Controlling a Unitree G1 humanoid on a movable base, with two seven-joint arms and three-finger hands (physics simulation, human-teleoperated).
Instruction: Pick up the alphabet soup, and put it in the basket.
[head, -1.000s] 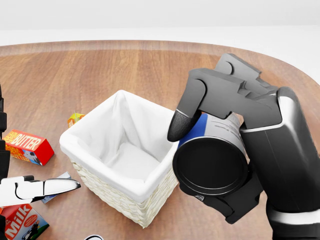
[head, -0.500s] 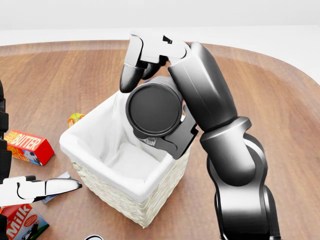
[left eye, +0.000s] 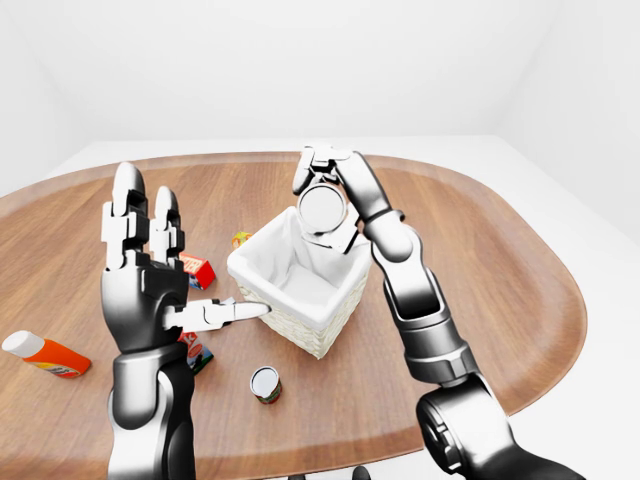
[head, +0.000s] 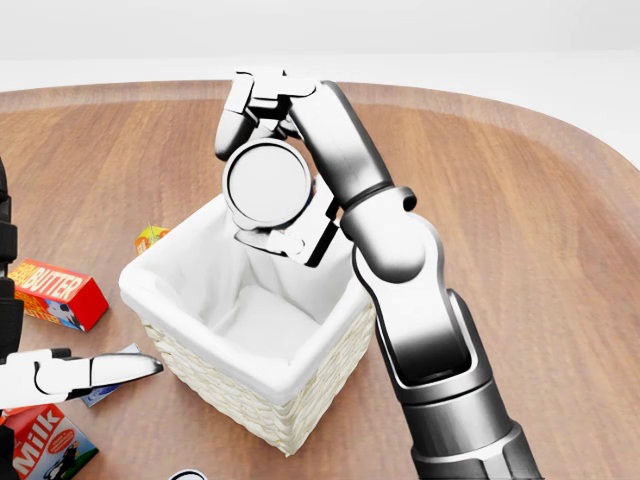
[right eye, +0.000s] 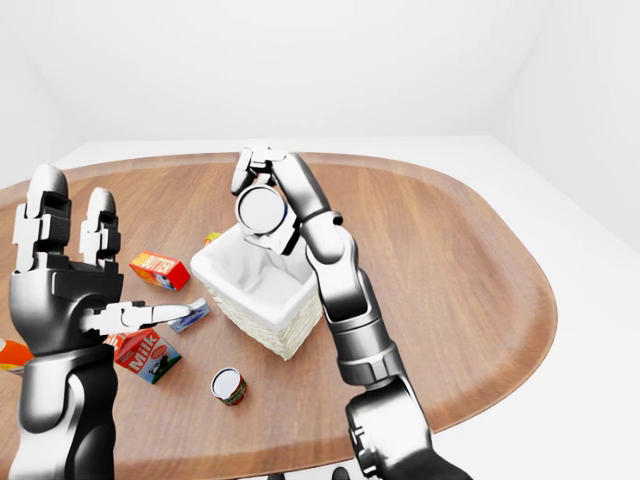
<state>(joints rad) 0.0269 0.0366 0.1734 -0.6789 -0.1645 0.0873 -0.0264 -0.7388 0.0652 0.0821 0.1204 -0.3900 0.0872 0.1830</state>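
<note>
The alphabet soup can (head: 270, 190) hangs in the air with one round end facing the head view, over the top-right rim of the white-lined wicker basket (head: 160, 275). My right hand (head: 250, 180) is shut on the can, fingers curled over its top and the thumb under it. The can's label is hidden behind that end. My left hand (left eye: 185, 260) stands open and upright to the left of the basket, thumb pointing at its wall, holding nothing.
On the wooden table (head: 520, 230), left of the basket, lie a red butter box (head: 55, 292), a milk carton (head: 45, 445) and a small yellow box (head: 150, 237). Another small can (left eye: 265, 384) stands below the basket. An orange-and-white bottle (left eye: 45, 353) lies far left.
My right hand has swung the can from beside the basket's right wall up and leftward to above the basket's rim. The left hand has not moved.
</note>
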